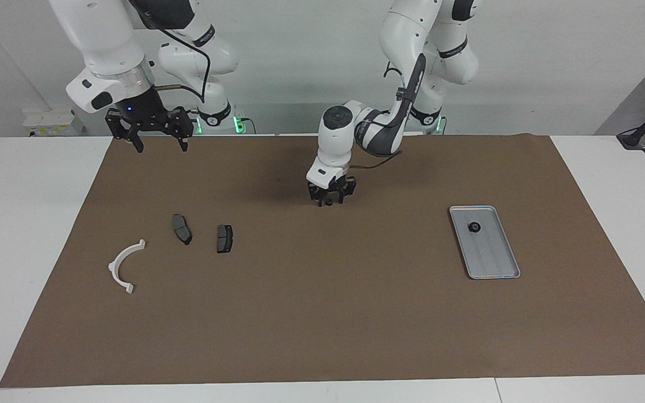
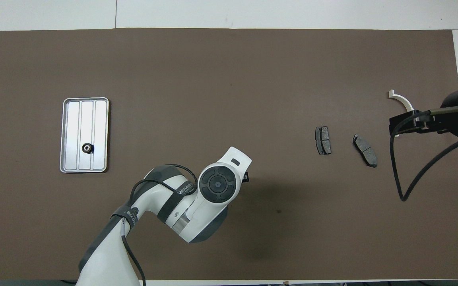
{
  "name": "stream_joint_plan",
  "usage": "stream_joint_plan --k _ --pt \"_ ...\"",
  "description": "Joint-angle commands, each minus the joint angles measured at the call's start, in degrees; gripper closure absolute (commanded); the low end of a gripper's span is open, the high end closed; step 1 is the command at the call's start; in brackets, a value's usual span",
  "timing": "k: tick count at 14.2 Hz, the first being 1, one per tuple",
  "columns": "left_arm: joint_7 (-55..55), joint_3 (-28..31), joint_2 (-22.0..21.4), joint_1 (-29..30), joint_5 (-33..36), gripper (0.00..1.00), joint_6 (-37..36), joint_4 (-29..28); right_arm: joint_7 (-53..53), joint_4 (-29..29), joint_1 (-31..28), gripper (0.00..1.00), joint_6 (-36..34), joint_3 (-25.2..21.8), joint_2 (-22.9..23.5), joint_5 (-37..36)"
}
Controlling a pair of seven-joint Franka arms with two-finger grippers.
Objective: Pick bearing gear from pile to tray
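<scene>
a white table (image 1: 31, 235) is covered by a matte brown paper sheet (image 1: 333, 313), flat and uncreased. toward the left arm's end of the table a flat light-grey metal tray (image 1: 493, 263) is laid, rectangular with rounded corners, a low raised rim and faint lengthwise ribs; inside it, at the end nearer the robots, one small black round bearing gear (image 1: 474, 227) is seated. the left tool (image 1: 330, 200) is lowered to the sheet near the middle of the table, well apart from the tray, and a second tiny black round piece (image 1: 328, 202) is seen between its dark fingertips; the fingers are drawn partly in around it, but whether it is actually pinched cannot be told. in the overhead view this tool is almost wholly hidden under the arm's glossy white wrist housing. toward the right arm's end of the table the rest of the pile is scattered: two dark grey brake pads (image 1: 182, 229), one (image 1: 224, 238) blocky and slab-like, the other more tapered and turned at an angle, and farther from the robots a white half-ring arc (image 1: 125, 265) of smooth plastic with small lugs at its ends. the right tool (image 1: 157, 144) is held up over the right arm's end of the sheet, its black fingers spread wide with nothing between them; this arm is waiting.
</scene>
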Motion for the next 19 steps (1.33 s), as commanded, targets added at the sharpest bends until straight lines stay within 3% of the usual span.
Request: stream_joint_plan --k 1,7,12,19 --pt "-0.3 0.5 -2.1 0.4 0.1 0.99 0.5 -2.2 0.1 -1.3 1.9 0.0 1.0 -2.5 -0.8 1.6" --pt "3.1 0.5 -3.7 4.1 0.2 1.0 -2.7 0.0 0.0 -1.0 1.0 0.0 1.1 -2.6 -0.2 1.6" --pt "24.0 0.5 -7.3 20.5 0.1 1.0 -13.0 7.5 0.0 -0.9 0.8 0.0 1.2 -2.5 -0.2 1.6" --pt "52.3 0.5 -7.0 41.6 -0.1 1.0 -12.5 6.9 0.1 -1.2 0.8 0.0 4.1 -2.5 -0.2 1.6"
